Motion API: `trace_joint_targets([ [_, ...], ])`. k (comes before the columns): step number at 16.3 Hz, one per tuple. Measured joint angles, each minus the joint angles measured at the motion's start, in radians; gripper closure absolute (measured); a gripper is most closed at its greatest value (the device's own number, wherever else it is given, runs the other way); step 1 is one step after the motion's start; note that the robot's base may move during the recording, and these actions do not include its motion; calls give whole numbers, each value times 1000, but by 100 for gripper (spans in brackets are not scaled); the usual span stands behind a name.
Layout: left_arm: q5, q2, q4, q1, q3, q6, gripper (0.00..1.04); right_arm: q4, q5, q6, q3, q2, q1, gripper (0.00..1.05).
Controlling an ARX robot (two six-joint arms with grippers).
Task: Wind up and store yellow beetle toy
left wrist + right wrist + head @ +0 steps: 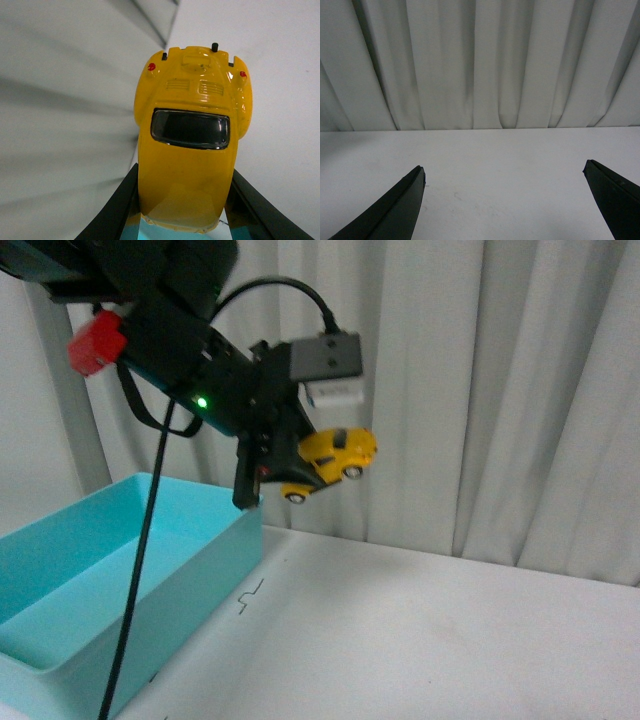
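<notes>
The yellow beetle toy (338,455) is held in the left jaws above the desk (420,630) by the blue box (200,570), and the right jaws are spread wide.

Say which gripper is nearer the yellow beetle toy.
Left. The left gripper holds the yellow beetle toy in its jaws; the right gripper is open over the table, no toy in its view.

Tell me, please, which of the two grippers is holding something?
The left gripper, shut on the yellow beetle toy; the right gripper is open and empty.
</notes>
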Motion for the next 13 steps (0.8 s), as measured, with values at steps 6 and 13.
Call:
trace_joint_targets([
  [6,-363,228,94,315,-12,-698,65,0,0,0,0,0,0,7],
  [13,-446,348,92,318,39,-713,65,0,0,0,0,0,0,7],
])
